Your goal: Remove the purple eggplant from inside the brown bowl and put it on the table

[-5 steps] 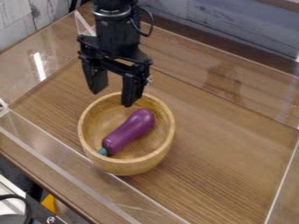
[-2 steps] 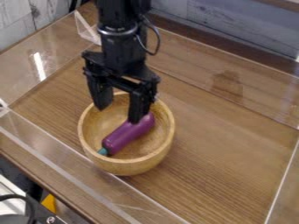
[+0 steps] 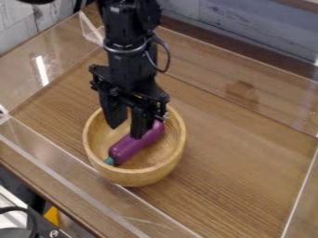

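Note:
The purple eggplant [image 3: 129, 146] lies slanted inside the brown bowl [image 3: 173, 160], its teal stem tip toward the bowl's near left. The bowl rests on the wood-grain table [image 3: 236, 121]. My black gripper [image 3: 132, 125] reaches straight down into the bowl and is over the eggplant's upper right end. One finger [image 3: 114, 113] stands on the left of it and the other over the eggplant itself. The jaws are still apart, close to the eggplant, and I cannot tell whether they touch it. That end of the eggplant is partly hidden behind one finger.
Clear acrylic walls [image 3: 50, 56] border the table on all sides. Behind the far wall is a grey plank surface [image 3: 248, 23]. Bare tabletop lies to the right of and behind the bowl.
The gripper has come down from above the bowl's far rim into the bowl, over the eggplant's upper end. Its jaws have narrowed. The eggplant and bowl have not moved.

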`<state>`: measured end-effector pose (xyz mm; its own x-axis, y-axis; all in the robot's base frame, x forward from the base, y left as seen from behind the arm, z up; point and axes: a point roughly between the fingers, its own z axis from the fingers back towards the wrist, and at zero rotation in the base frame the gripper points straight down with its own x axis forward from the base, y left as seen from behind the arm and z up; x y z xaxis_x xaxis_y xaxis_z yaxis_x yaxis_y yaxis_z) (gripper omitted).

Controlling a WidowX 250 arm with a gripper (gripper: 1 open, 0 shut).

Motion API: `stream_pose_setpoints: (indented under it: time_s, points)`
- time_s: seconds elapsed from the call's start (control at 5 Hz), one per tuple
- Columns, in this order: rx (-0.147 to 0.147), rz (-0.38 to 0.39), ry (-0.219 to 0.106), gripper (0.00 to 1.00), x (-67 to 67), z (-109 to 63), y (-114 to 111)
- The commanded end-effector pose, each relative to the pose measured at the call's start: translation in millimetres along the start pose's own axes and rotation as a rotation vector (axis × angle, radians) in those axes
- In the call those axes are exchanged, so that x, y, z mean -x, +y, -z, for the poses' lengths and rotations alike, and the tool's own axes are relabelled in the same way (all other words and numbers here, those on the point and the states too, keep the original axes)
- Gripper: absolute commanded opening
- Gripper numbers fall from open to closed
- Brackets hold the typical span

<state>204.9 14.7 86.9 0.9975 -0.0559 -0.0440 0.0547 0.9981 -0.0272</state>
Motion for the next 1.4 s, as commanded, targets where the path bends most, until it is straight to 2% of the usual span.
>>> stream_pose_setpoints:
  time_s: [0.0, 0.2, 0.6, 1.2]
  points:
    - [-0.006, 0.001, -0.057, 1.0, -6.4, 2.8, -7.6]
    - [-0.009, -0.006, -0.069, 1.0, -9.4, 14.9, -12.4]
    - [-0.014, -0.07, -0.099, 1.0, -12.5, 26.4, -7.7]
    - [-0.009, 0.0, -0.128, 1.0, -17.8, 13.3, 2.3]
